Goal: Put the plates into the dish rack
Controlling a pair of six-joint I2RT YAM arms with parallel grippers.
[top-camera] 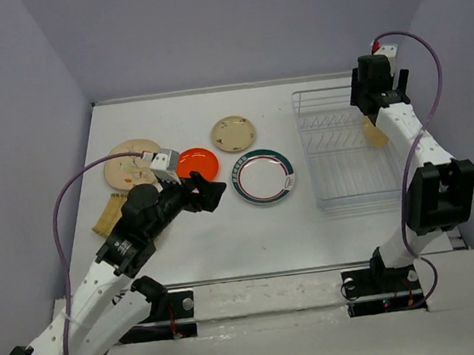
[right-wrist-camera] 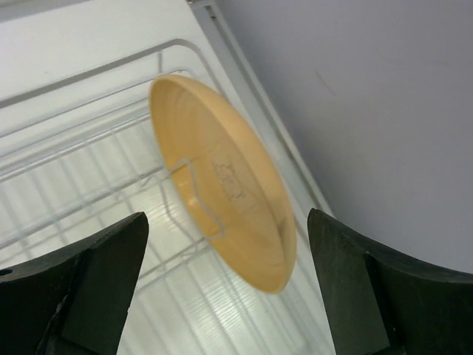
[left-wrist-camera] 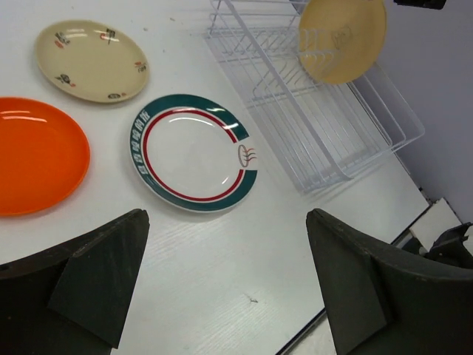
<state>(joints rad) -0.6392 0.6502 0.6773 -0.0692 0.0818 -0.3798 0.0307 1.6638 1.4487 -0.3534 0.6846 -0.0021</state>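
The clear dish rack [top-camera: 338,162] stands at the right. A small tan plate [right-wrist-camera: 229,185] leans on edge among its dividers at the far right end, also seen from above [top-camera: 375,134]. My right gripper [right-wrist-camera: 225,288] is open just above that plate, apart from it. On the table lie the orange-red plate [top-camera: 197,161], the cream patterned plate [top-camera: 233,132], the white plate with green-and-red rim [top-camera: 263,176], the large tan plate [top-camera: 132,161] and the yellow plate [top-camera: 109,216], partly under my left arm. My left gripper [top-camera: 211,193] is open and empty, above the table beside the orange-red plate.
The left wrist view shows the green-rimmed plate [left-wrist-camera: 196,151] ahead of my fingers, the orange-red plate [left-wrist-camera: 37,155] to the left and the rack [left-wrist-camera: 295,111] beyond. The grey side wall [right-wrist-camera: 369,89] runs close along the rack's right side.
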